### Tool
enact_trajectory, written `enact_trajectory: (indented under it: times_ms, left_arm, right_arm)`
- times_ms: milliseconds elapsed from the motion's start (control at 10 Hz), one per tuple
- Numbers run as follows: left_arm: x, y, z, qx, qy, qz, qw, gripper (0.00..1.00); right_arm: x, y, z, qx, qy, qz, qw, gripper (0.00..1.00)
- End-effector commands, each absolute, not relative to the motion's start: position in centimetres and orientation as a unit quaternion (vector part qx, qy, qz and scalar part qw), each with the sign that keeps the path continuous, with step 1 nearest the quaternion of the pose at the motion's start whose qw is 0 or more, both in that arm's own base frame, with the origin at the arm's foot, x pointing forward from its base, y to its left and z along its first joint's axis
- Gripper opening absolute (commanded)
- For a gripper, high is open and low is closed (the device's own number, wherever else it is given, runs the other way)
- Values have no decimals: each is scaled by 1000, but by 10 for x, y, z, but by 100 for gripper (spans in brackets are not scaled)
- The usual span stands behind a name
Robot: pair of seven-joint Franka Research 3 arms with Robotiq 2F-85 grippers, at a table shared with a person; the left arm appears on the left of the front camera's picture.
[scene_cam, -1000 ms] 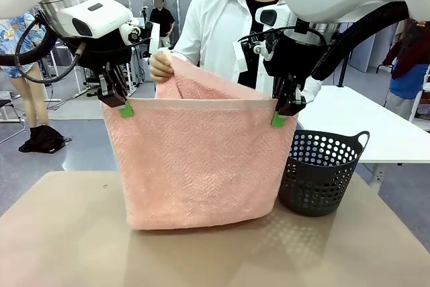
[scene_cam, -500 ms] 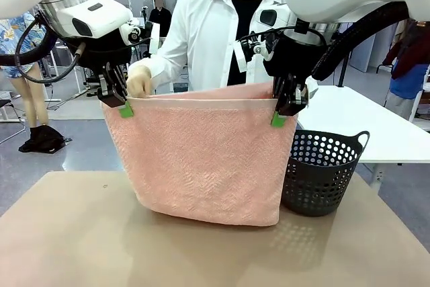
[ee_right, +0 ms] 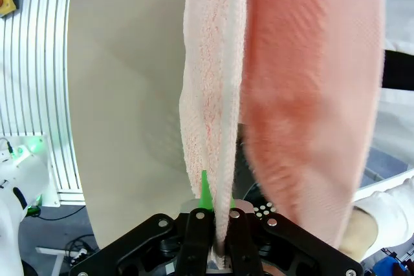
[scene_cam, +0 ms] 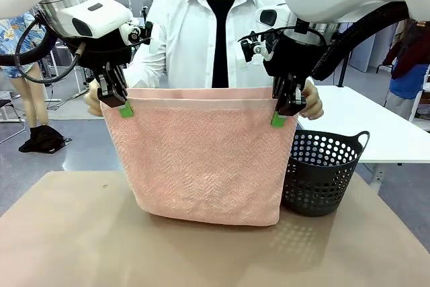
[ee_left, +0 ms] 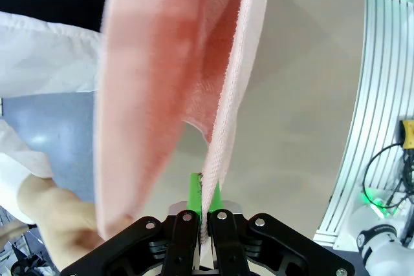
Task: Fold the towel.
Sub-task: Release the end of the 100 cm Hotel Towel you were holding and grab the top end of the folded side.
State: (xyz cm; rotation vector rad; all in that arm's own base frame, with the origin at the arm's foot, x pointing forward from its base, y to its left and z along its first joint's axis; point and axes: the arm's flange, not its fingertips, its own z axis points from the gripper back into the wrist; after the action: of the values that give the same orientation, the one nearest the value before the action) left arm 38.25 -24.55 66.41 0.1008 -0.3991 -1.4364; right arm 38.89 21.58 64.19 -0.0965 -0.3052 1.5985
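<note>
- Tan counter point(scene_cam: 67, 233) lies bare up front, with a dark basket point(scene_cam: 321, 173) standing on it toward the robot's right. Workroom floor lies beyond.
- Towel point(scene_cam: 201, 159) hangs doubled between both arms, with the fold at the bottom, low over the counter. Cannot tell if it touches.
- Left pincer point(scene_cam: 121, 104) is clamped shut on one top corner of the near layer, right pincer point(scene_cam: 281, 113) on the other. In the left wrist view the hem is pinched between the green pads point(ee_left: 194, 195).
- Person across the counter holds up the far layer, one hand point(scene_cam: 92, 99) just behind the left pincer, the other hand point(scene_cam: 313, 104) just behind the right pincer.
- Step in hand, likely: matching the far hem to the near hem. The far hem sits slightly higher, so it needs lining up.
- To do it well, keep both pincers level and the top hem taut, with no sag in the middle.
- Towel's side edge hangs just beside the basket rim, so it could snag when lowered.
- Freest room for laying the towel down is the bare counter in front and toward the robot's left.
</note>
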Motion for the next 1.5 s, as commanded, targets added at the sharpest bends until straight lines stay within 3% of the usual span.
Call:
enact_trajectory:
  times_ms: [0, 1100, 1200, 1300, 1400]
  left_arm:
    - [383, -245, 666, 49, -182, -653, 734, 0]
    - [383, -245, 666, 49, -182, -653, 734, 0]
    - [382, -246, 664, 46, -182, -653, 734, 47]
    - [382, -244, 665, 43, -183, -655, 731, 47]
    - [381, -242, 664, 44, -181, -658, 729, 91]
  right_arm:
    - [389, 216, 642, -45, -136, 714, 686, 0]
    - [389, 216, 642, -45, -136, 714, 686, 0]
    - [389, 216, 642, -43, -137, 714, 686, 3]
    - [389, 214, 644, -33, -141, 713, 686, 36]
    - [388, 213, 644, -35, -140, 714, 685, 43]
